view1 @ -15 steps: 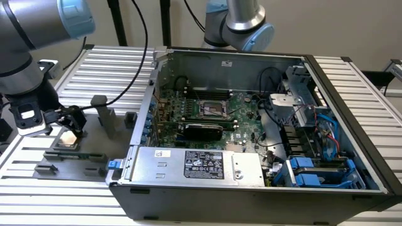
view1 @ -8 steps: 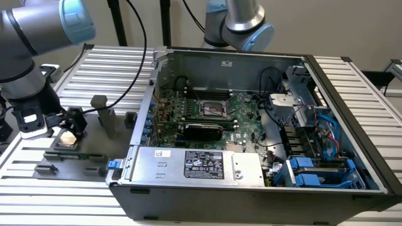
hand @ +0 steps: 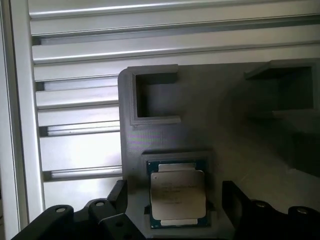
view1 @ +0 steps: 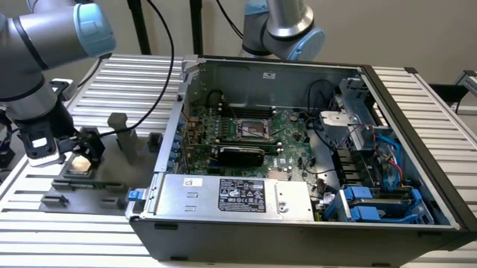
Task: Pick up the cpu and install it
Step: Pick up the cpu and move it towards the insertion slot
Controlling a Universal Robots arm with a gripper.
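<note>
The cpu (hand: 177, 196), a flat square chip with a pale metal top, lies in a recess of the grey fixture plate (hand: 220, 135). In the exterior view the cpu (view1: 80, 163) shows at the far left, outside the computer case. My gripper (hand: 175, 200) hangs just above it, open. Its black fingers (hand: 118, 194) stand on two opposite sides of the chip, with a gap to each edge. In the exterior view the gripper (view1: 75, 158) is low over the fixture (view1: 100, 181). The motherboard's socket (view1: 253, 129) sits inside the open case.
The open computer case (view1: 417, 100) takes up the middle and the exterior view's right, with a power supply (view1: 231, 195) along its near side. Upright grey blocks (view1: 119, 131) rise from the fixture next to the gripper. Ribbed aluminium table (view1: 142, 72) lies all around.
</note>
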